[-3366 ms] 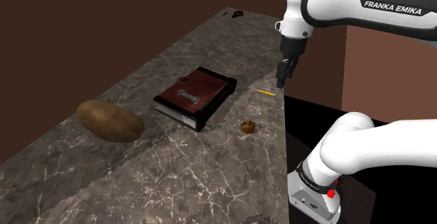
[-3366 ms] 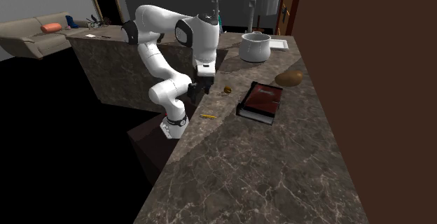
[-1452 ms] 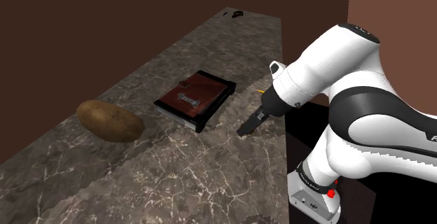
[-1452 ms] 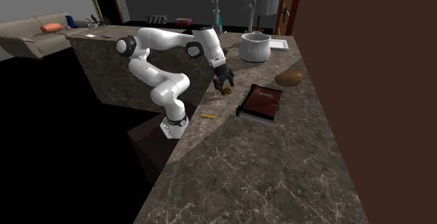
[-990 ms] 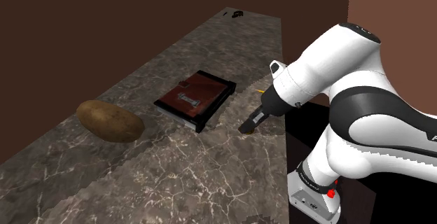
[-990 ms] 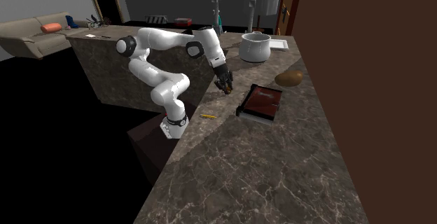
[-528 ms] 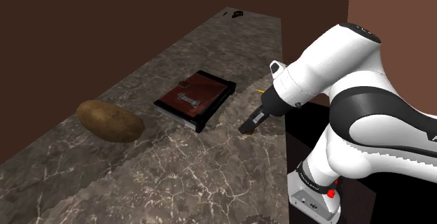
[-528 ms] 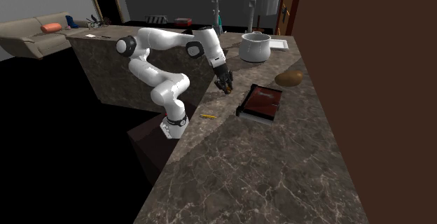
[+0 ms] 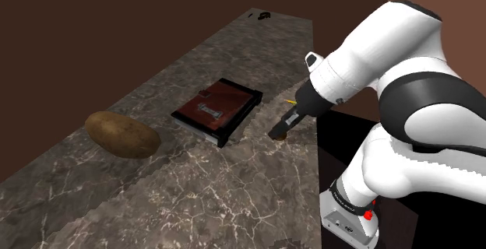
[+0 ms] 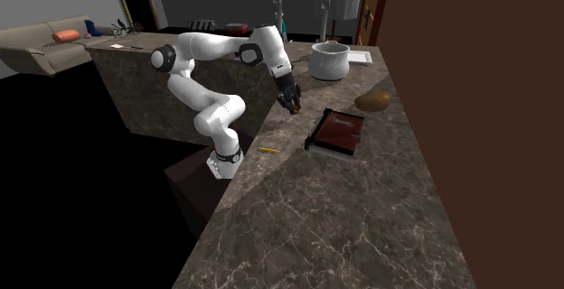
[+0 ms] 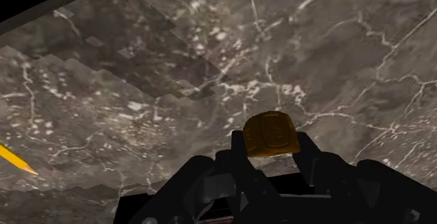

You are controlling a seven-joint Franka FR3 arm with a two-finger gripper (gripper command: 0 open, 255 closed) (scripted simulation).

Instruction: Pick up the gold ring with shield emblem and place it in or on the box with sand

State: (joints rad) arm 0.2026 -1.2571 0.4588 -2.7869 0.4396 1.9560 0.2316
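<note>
Gold ring is pinched betw. the two black fingers of the gripper, tips low over the marble counter nr its stand-side edge. Whether it is clear of the surface: cannot tell. Risks: hold is at the fingertips only, on a small rounded piece, so poss. slip or pop-out if the arm swings fast; a low carry could clip the red-brown book. Orientation: broad embossed face turned back toward the wrist cam, long axis approx. across from finger to finger; band opening not visible. Yellow pencil lies well apart.
</note>
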